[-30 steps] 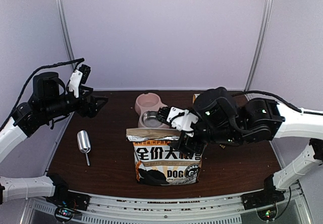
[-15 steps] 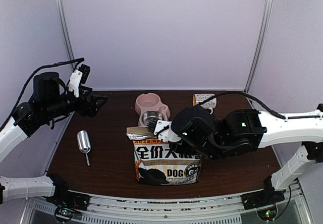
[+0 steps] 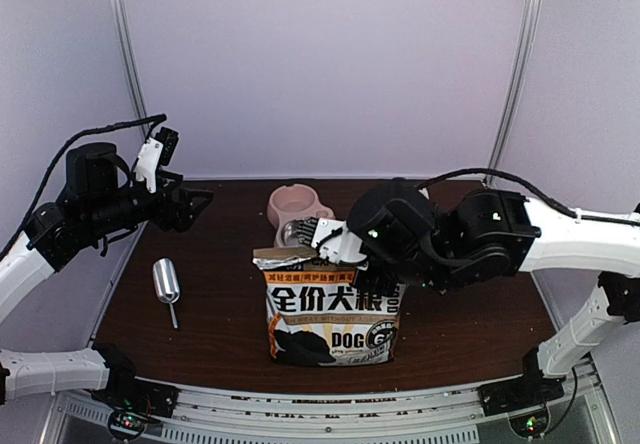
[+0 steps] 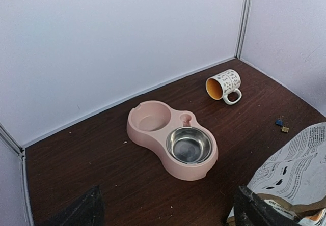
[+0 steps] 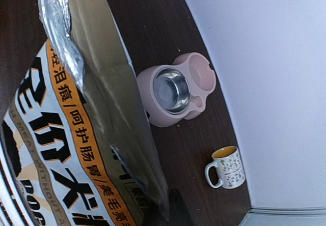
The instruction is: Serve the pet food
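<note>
On the top edge of the bag [image 3: 333,309], the right hand [image 3: 322,247] is pinched shut.

Raised at left with left gripper [image 3: 196,202] spread wide, aimed right. Bent across centre with right gripper [image 3: 322,245] pinched tight on top edge of bag [image 3: 330,316].

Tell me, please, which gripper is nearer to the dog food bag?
Right. The right gripper is shut on the top edge of the dog food bag; the left gripper hangs open, raised and well off to the bag's left, apart from it.
</note>
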Robot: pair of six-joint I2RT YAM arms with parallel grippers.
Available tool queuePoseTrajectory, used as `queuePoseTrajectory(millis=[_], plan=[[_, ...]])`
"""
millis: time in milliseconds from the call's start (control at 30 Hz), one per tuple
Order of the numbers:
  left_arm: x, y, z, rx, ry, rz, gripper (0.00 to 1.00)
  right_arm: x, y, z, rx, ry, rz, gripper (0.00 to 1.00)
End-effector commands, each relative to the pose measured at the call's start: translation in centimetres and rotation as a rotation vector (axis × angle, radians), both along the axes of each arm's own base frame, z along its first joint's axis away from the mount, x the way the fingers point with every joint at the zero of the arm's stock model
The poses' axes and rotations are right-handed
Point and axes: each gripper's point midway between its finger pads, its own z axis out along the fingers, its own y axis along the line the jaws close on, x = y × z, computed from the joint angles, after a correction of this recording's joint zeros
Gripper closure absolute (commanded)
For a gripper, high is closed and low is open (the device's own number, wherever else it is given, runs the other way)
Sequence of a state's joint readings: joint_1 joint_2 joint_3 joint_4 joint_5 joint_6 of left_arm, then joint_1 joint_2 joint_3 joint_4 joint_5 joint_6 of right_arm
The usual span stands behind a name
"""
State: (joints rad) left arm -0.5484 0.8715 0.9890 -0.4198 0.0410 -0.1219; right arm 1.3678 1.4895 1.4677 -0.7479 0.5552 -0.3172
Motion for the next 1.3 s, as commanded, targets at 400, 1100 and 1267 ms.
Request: queuePoseTrajectory(millis=[400,1100,1267], plan=[[-2.2,-3.6,1.3,-0.059,-0.032,-0.255,0.13,-1.9,-1.3,10.6,0.532,0.763,-0.026,1.00],[-9.1,-11.5,-1.0,-0.022,0.041,-0.721,0.14,-0.1,-1.9,7.5,0.457,0.538,-0.027,0.59],[-9.1,-11.2,-0.9,-0.017,0.029,-0.707,0.13,-1.0,-0.3,6.8,0.346,0.496,0.008,0.38]])
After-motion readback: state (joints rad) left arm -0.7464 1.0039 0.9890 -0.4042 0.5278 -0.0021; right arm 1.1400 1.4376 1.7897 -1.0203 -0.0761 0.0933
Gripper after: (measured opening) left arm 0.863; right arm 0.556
